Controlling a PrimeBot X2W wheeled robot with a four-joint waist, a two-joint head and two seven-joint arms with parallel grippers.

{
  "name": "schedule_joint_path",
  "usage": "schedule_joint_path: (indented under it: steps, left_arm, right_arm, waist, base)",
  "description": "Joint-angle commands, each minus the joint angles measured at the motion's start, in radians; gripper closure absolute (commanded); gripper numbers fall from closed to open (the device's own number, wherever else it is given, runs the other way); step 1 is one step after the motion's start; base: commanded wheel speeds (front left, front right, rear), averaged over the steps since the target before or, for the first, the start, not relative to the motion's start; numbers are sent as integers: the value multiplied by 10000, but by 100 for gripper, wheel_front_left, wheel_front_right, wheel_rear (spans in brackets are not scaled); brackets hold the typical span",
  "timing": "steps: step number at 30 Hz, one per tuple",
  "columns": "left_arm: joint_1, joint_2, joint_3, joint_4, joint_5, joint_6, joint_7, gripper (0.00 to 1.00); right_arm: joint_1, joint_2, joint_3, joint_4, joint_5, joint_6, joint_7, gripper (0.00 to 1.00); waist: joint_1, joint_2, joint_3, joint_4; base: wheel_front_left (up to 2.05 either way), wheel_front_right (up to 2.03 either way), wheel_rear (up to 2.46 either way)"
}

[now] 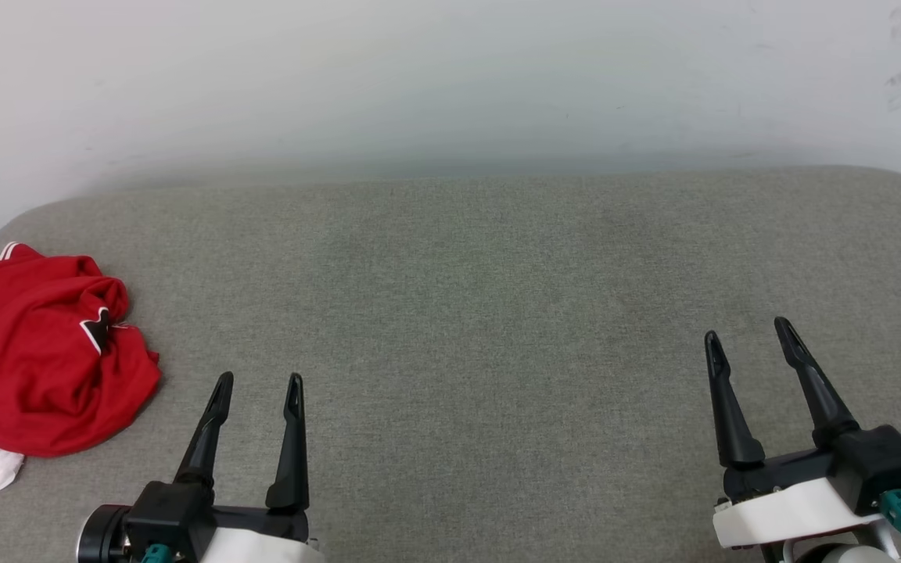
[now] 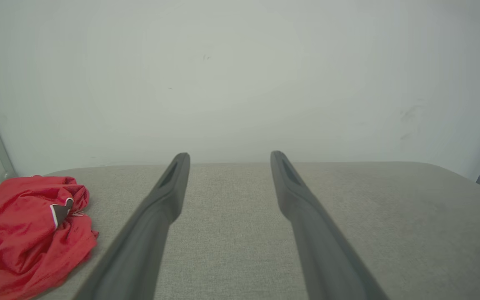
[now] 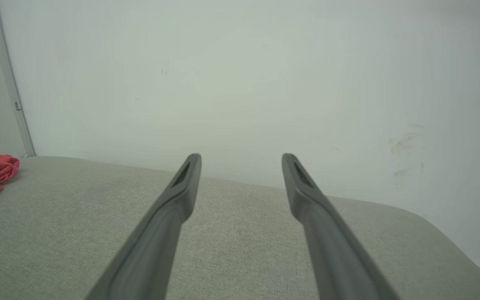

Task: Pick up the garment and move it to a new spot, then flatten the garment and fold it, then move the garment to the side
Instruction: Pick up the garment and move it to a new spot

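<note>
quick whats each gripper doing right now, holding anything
left gripper: open, holding nothing; the crumpled red jersey garment lies apart from it, to its left
right gripper: open, holding nothing

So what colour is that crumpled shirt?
The garment is red with a white part at its near edge; clearest in the head view.

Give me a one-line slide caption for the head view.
Crumpled red garment at left edge of grey cushion; left gripper and right gripper empty, jaws open.
</note>
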Motion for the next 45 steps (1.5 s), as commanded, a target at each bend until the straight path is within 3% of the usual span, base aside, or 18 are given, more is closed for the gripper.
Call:
schedule_joint_path:
  steps: [1, 8, 21, 27, 45]
  left_arm:
    - [90, -62, 109, -12, 247, -120, -86, 0]
    - [167, -283, 424, 1, 978, -547, -202, 0]
    - [120, -366, 730, 188, 1031, -761, -189, 0]
    - [152, -371, 855, 294, 954, -687, -189, 0]
    - [498, -372, 1201, 405, 1190, -833, -187, 0]
  right_arm:
    - [77, -3, -9, -13, -181, -3, -84, 0]
    - [105, -3, 54, -55, -704, -3, -195, 0]
    - [159, -1, 268, 36, 143, -3, -186, 0]
    - [208, -2, 437, 92, 230, -3, -186, 0]
    - [369, -1, 1122, 343, 279, -3, -188, 0]
  waist:
    - [0, 0, 5, -1]
    - [0, 0, 15, 1]
    - [0, 0, -10, 404]
    - [0, 0, -22, 1060]
    - [0, 0, -307, 3970]
  base:
    - [0, 0, 0]
    - [0, 0, 0]
    - [0, 0, 0]
    - [0, 0, 0]
    - [0, 0, 0]
